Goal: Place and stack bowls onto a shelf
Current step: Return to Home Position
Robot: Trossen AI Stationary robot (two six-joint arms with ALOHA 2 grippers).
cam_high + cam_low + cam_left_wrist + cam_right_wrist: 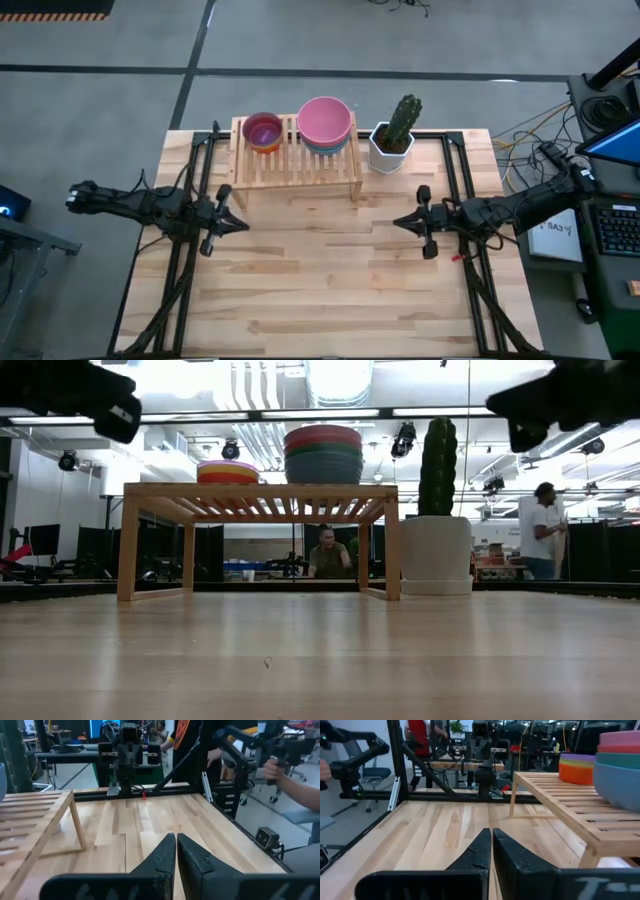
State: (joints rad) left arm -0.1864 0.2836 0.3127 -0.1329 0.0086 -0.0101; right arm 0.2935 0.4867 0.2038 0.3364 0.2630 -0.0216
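Observation:
The shelf stands at the table's far edge on its short legs. Two stacks of bowls rest on its slats: a left stack topped by a purple bowl and a right stack topped by a pink bowl. In the low view the left stack and the taller right stack sit on the shelf's top. My left gripper hovers shut over the table's left side. My right gripper hovers shut on the right. Both point inward, touching nothing.
A white hexagonal pot with a green cactus stands right of the shelf. Black frame rails run along both table sides. Bare wood lies between and in front of the grippers. People are in the room behind.

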